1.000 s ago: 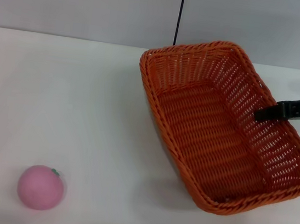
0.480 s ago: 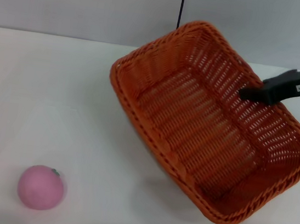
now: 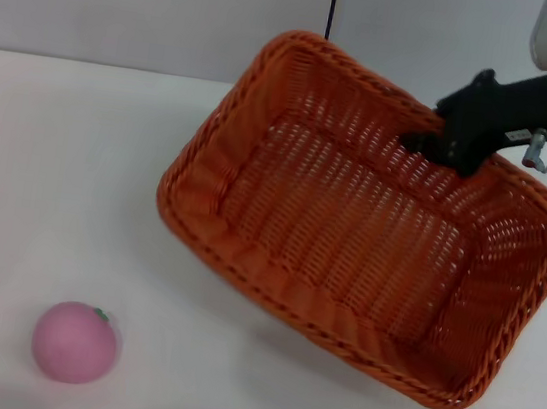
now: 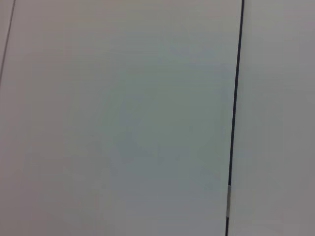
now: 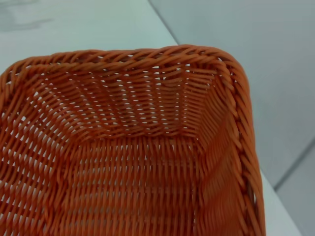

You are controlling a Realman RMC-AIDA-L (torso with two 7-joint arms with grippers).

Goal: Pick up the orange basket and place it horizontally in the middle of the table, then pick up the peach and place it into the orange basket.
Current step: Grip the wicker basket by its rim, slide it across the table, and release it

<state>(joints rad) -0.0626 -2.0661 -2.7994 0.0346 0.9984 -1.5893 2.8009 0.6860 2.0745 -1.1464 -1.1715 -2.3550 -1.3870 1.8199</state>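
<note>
The orange basket (image 3: 351, 225) hangs tilted above the table (image 3: 48, 155), its open side turned toward the head camera and its long axis running from upper left to lower right. My right gripper (image 3: 433, 143) is shut on the basket's far long rim, coming in from the upper right. The right wrist view looks straight into the woven inside of the orange basket (image 5: 128, 162). The peach (image 3: 75, 342), pink and round, lies on the table at the front left, well apart from the basket. My left gripper is out of view; its wrist camera faces only the grey wall.
A grey wall (image 3: 148, 7) with a dark vertical seam (image 3: 332, 11) stands behind the table. The basket's shadow falls on the white surface beneath it.
The right gripper has lifted the basket, carried it left and turned it, tipping its opening more toward the head camera. The peach has not moved.
</note>
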